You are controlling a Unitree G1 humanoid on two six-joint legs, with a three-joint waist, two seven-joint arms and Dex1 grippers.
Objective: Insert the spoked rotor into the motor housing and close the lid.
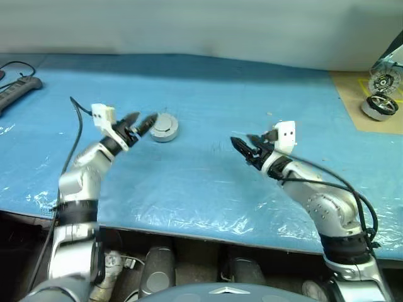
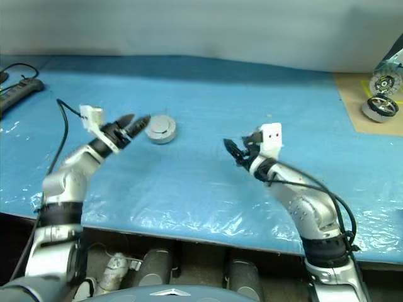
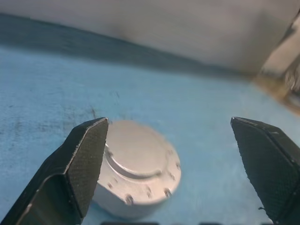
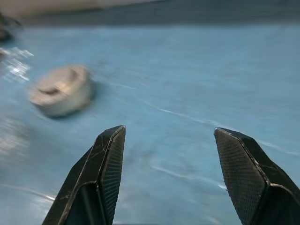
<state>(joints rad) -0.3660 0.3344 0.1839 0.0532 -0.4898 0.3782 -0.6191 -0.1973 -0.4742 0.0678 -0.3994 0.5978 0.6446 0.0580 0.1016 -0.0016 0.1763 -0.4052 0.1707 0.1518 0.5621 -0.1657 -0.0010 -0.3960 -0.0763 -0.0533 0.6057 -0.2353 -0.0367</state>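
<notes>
The round silver metal motor housing [image 1: 165, 128] is lying lid-down-shut toward the blue table's [image 1: 208, 182] far-left area. The left hand [image 1: 142, 124] is gaping wide and the right hand [image 1: 242, 150] is part open, both holding nothing (judging it finished, simply retreat clear).

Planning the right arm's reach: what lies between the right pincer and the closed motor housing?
Only bare blue table cover between right pincer and motor housing, per the head views.

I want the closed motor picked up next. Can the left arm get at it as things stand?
Probably yes: the left end effector is open, just short of the motor housing, its lid shut, with nothing between them.
</notes>
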